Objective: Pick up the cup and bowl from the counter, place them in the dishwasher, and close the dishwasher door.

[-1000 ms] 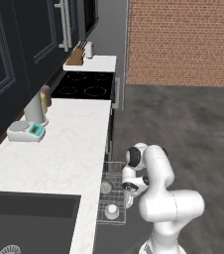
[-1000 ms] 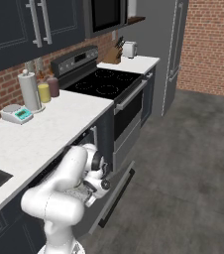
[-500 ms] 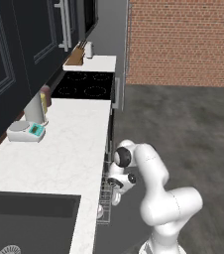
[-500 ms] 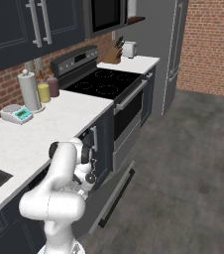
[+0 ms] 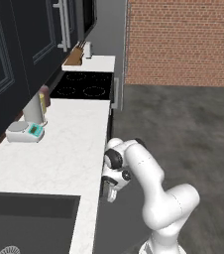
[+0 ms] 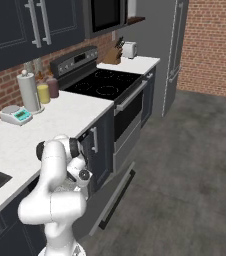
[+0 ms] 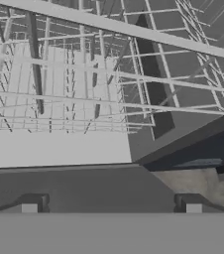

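Kitchen scene, dark cabinets, brick wall, grey floor. One white counter (image 5: pixel 79 149) runs above and behind the gripper (image 5: pixel 110 191), which hangs low at its front edge. One gripper, two fingertips (image 7: pixel 29 207), spread wide apart, nothing between them. One dishwasher door (image 6: pixel 112 192), tilted partway down, just beside the gripper on the floor side. One wire rack (image 7: pixel 84 84) right ahead of the fingertips in the hand view, grey grid, close up; cup and bowl can't be made out in it. One scale (image 5: pixel 25 131) up on the counter, well away from the gripper toward the wall, with one pale cylinder (image 5: pixel 33 109) just behind it and two small jars (image 6: pixel 47 90) beside that. One stove (image 5: pixel 84 85) further along the counter. One sink (image 5: pixel 29 223) on the near end. Arm folded: elbow out over the floor, forearm bent back toward the counter, wrist turned down and in toward the dishwasher (image 6: pixel 97 150) opening.
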Motion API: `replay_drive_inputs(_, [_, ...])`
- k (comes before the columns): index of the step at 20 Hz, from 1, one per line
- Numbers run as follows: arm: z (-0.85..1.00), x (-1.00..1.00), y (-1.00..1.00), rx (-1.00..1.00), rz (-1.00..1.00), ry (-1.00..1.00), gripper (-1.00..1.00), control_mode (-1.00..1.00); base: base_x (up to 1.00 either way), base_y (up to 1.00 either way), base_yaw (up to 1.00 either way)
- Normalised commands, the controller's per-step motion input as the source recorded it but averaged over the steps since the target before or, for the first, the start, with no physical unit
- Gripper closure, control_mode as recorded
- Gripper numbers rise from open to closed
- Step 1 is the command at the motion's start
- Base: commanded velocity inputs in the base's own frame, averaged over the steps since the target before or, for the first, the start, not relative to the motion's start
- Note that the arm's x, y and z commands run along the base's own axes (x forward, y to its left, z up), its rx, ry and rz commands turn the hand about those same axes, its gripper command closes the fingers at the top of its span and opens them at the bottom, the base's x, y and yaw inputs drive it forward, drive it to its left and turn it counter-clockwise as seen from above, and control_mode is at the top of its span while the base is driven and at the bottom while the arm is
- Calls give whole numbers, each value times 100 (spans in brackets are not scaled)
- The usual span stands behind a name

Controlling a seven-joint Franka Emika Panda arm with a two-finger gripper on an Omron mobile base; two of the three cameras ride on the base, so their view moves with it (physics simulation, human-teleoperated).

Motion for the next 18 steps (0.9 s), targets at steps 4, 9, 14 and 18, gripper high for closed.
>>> replay_drive_inputs(4, [-42,0,8,1,0,-4,-100,-100,0,0,0])
replay_drive_inputs(9, [-15,3,0,11,0,-7,-100,-100,0,0,0])
replay_drive_inputs(14, [67,8,-59,15,0,0,-100,-100,0,0,0])
replay_drive_inputs(18, [100,0,-81,9,0,1,-100,-100,0,0,0])
